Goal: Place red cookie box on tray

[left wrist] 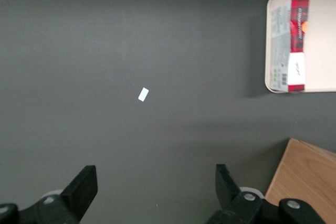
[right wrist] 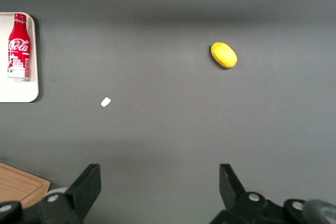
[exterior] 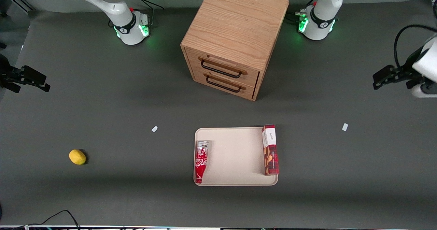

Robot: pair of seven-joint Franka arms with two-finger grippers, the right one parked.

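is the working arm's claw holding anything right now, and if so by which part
Nothing is held. The claw is open and empty above bare table, toward the working arm's end. The red cookie box lies on the tray.

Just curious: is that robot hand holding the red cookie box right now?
No: the end effector is open above bare table, while the red cookie box lies on the tray.

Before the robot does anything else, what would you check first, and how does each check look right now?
1. Slim dark-red cardboard cookie box on the flat beige tray: ok, it lies along the tray's edge nearest the working arm.
2. Box fully inside the rim: cannot tell; one end seems to reach past the rim.
3. Left arm's pincer let go: ok, open, holding nothing, raised over bare table toward the working arm's end.
4. Red bottle-shaped Coca-Cola can: ok, lying in the tray, apart from the box.
5. Wooden two-drawer cabinet: ok, drawers shut.
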